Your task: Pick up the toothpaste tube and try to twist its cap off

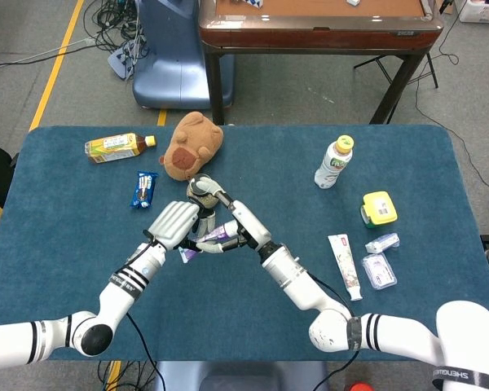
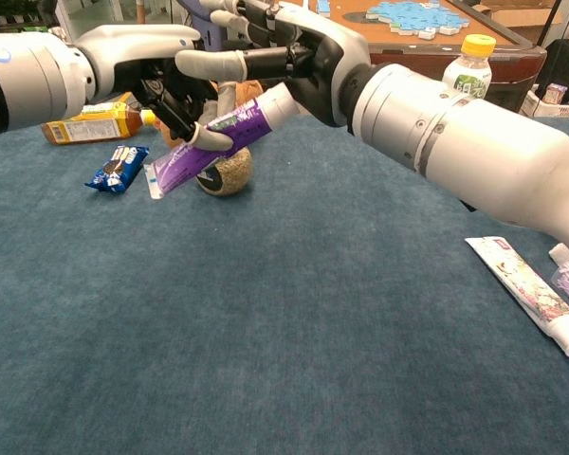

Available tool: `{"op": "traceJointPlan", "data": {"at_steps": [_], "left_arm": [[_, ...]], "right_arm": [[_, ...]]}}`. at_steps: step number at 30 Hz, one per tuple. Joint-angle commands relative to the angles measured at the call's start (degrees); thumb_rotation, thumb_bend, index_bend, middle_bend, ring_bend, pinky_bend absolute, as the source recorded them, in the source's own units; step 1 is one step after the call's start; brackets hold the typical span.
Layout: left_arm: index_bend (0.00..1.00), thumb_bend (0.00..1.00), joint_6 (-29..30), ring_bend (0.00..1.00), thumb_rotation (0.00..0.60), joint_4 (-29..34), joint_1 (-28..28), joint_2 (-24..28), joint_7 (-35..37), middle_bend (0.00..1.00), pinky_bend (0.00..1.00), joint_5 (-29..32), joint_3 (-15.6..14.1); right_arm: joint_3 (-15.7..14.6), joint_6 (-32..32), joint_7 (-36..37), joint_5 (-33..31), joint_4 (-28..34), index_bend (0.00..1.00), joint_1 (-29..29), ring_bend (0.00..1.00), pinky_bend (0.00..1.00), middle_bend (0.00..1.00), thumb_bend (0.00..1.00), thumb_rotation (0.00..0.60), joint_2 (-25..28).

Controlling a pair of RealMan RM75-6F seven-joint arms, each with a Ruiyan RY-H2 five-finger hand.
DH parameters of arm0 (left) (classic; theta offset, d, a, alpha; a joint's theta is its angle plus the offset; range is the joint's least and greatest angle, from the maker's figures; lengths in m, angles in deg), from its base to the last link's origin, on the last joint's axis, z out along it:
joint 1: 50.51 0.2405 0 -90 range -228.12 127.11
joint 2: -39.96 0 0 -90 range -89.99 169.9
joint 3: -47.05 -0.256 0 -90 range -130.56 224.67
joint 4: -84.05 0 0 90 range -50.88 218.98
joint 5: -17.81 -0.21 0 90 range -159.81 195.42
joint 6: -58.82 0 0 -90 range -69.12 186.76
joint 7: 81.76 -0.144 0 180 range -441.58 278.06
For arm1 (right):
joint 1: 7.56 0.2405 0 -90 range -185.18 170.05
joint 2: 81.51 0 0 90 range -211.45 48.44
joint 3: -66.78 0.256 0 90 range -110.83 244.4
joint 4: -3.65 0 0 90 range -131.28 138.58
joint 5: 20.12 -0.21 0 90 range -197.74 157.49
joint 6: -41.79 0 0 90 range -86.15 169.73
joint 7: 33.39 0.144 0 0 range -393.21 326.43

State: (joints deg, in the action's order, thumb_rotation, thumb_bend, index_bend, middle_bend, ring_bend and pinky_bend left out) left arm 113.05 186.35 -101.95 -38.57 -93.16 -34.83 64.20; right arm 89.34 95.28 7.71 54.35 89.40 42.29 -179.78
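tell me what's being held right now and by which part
The purple toothpaste tube, off the table: the left robot hand grips its body, the right robot hand is open near the cap end.

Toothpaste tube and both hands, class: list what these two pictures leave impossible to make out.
1. Cap of the purple tube: head view, hard to tell from the right hand.
2. Left hand fingers: head view, under its own back.
3. Tube print: both views, too small.
4. Brown ball: chest view, partly behind the tube.

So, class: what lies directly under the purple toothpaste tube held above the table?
In the chest view, a small round speckled ball sits on the blue table cloth below the purple toothpaste tube. The ball's top is covered by the tube and fingers.
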Motion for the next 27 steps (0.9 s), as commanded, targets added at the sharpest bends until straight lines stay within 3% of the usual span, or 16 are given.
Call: {"op": "traceJointPlan", "data": {"at_steps": [1,17,27], "left_arm": [[0.62,0.43,-0.1,0.62,0.600,0.0,-0.1,0.0,0.3,0.79,0.57,0.1,0.0],[0.62,0.43,0.2,0.61,0.600,-0.5,0.3,0.3,0.8,0.79,0.57,-1.9,-1.5],[0.62,0.43,0.8,0.61,0.600,-1.7,0.6,-0.3,0.1,0.79,0.57,-3.3,-2.7]], "right_arm": [[-0.1,0.3,0.4,0.2,-0.2,0.00,-0.1,0.00,0.00,0.00,0.00,0.600,-0.2],[-1.1,0.4,2.9,2.3,1.1,0.00,-0.6,0.00,0.00,0.00,0.00,0.598,2.0],[-1.8,0.1,3.6,3.2,1.8,0.00,-0.9,0.00,0.00,0.00,0.00,0.532,4.0]]}}
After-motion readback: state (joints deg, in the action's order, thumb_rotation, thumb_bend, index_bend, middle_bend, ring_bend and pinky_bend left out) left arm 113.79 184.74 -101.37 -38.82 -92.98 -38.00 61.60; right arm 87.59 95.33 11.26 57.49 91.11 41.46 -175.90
